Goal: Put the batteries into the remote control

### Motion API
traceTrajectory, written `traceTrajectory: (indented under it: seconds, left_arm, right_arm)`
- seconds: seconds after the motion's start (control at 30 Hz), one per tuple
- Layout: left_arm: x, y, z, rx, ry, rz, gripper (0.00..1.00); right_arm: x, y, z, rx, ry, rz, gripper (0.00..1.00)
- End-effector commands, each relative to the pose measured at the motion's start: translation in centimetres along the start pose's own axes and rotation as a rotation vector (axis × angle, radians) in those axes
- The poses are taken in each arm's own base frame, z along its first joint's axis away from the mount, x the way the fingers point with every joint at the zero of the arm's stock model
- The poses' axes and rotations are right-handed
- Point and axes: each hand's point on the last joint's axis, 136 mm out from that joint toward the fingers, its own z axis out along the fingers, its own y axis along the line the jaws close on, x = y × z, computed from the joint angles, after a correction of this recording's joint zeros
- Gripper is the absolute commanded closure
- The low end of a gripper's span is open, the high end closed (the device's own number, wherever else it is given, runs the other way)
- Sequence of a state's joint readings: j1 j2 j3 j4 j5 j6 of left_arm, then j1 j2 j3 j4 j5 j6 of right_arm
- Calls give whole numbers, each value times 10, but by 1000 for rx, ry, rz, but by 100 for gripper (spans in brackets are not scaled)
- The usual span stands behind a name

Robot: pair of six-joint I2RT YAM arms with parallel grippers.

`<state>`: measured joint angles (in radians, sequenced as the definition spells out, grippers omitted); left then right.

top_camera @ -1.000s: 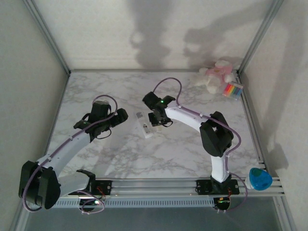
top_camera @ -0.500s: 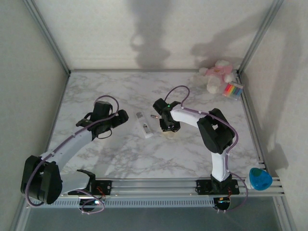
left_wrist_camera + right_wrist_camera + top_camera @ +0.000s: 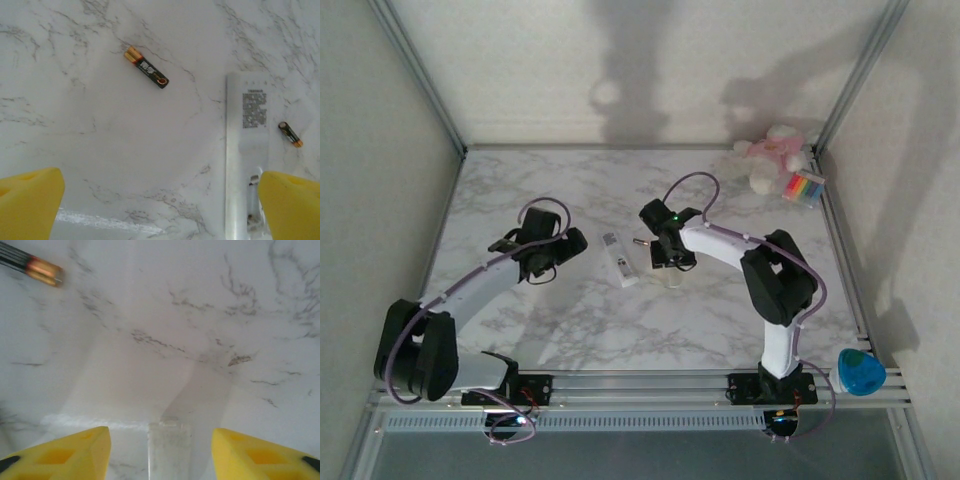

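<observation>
Nearest the arm bases, the left claw (image 3: 161, 192) hovers above the marble table (image 3: 720, 320). Its yellow fingers (image 3: 30, 200) are spread wide with nothing between them. The right claw (image 3: 159, 440) is also apart, low over a pale see-through strip (image 3: 170, 445) lying flat on the marble. The strip may be the remote's battery cover, but the view is too blurred to be sure.

Between the two claws lies the remote (image 3: 247, 125). It is long, slim and white, and lies back side up with a block of print near its far end. Its battery bay looks open at the end nearer the left claw, where a bit of metal contact shows.

The first battery (image 3: 146, 73) is black with a gold end. It lies tilted on the bare marble, well apart from the remote on the left claw's side. The second battery (image 3: 290, 134) lies just beside the remote's other long edge, not touching it.

Neither battery is in the bay, so the step in hand is probably fetching one. The second battery suits the right claw. It should come down with its fingers across the middle of the barrel and close gently so the battery cannot roll. The gold end should be checked against the contacts before seating, and the left claw could steady the remote.

In the far right corner, a plush toy (image 3: 772, 155) and a striped pack (image 3: 805, 187) sit out of the way.
</observation>
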<state>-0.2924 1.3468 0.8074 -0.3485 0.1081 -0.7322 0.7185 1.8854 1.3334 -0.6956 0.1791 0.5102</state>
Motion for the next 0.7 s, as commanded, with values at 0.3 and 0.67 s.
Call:
traceTrajectory:
  seconds: [0.3, 0.67]
  left_arm:
    - [-33, 9, 23, -127, -117, -208, 31]
    - [-41, 2, 60, -201, -82, -275, 55]
  right_arm:
    - [-20, 8, -64, -149, -177, -47, 10]
    - [-27, 0, -83, -172, -249, -26, 1]
